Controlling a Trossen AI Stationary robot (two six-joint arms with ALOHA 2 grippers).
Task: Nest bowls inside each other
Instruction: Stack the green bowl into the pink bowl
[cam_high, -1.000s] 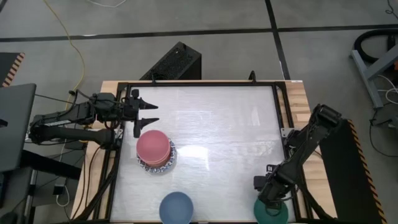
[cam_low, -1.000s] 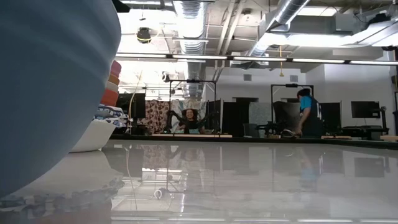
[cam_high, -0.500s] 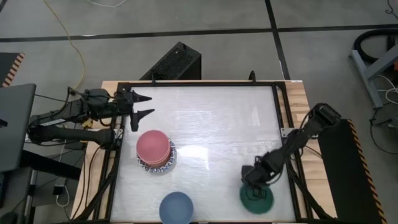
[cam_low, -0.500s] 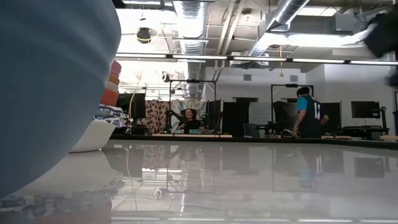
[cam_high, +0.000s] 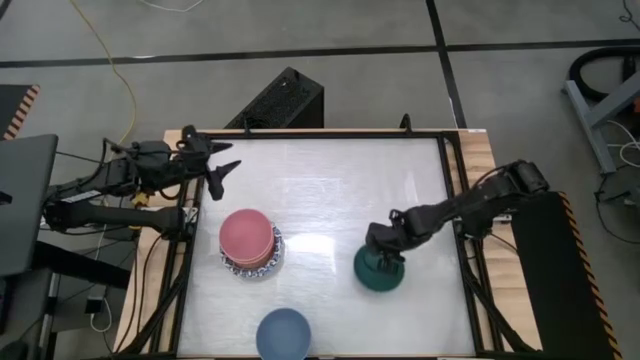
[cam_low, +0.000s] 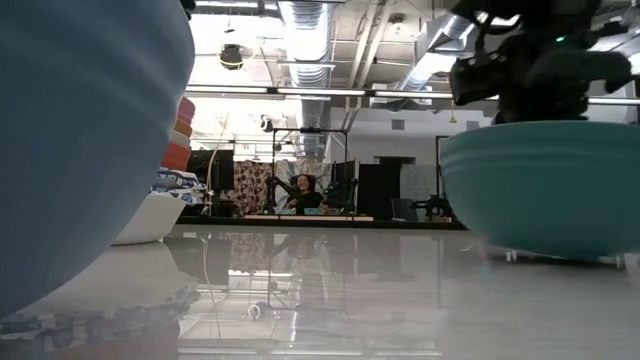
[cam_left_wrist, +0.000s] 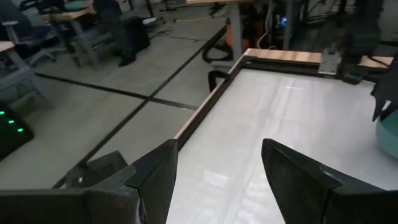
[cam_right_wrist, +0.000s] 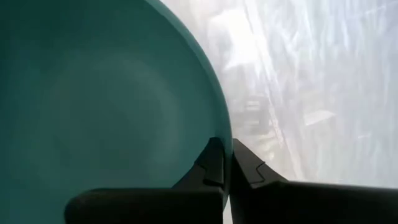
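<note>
A dark green bowl (cam_high: 380, 272) stands right of the table's middle, with my right gripper (cam_high: 386, 256) shut on its rim; in the low view the bowl (cam_low: 545, 185) fills the right side under the gripper (cam_low: 530, 70). A stack of bowls with a pink one on top (cam_high: 248, 240) stands at the left, resting on its lowest bowl, which is white with a blue pattern. A blue bowl (cam_high: 283, 333) sits on its base at the near edge. My left gripper (cam_high: 222, 163) hovers open over the far left corner, its fingers apart in the left wrist view (cam_left_wrist: 217, 180). My right gripper pinches the green bowl's rim (cam_right_wrist: 222, 134), one finger inside the bowl and one outside. The fingers (cam_right_wrist: 211, 163) come from above, slanting in from the table's right. The bowl stays upright, mouth up; whether its base (cam_low: 560, 255) touches the table, I cannot tell.
A black frame (cam_high: 455, 180) borders the glossy white tabletop (cam_high: 330, 190), whose far half and middle are bare. The low view shows the stack (cam_low: 175, 150) behind the blue bowl (cam_low: 80, 130). People are in the room far beyond the table.
My right gripper has taken the green bowl from the near right corner and swung it toward the table's left and far side, out to right of the middle; the bowl stays upright. My left gripper has drawn back toward the far left corner and tipped more level.
</note>
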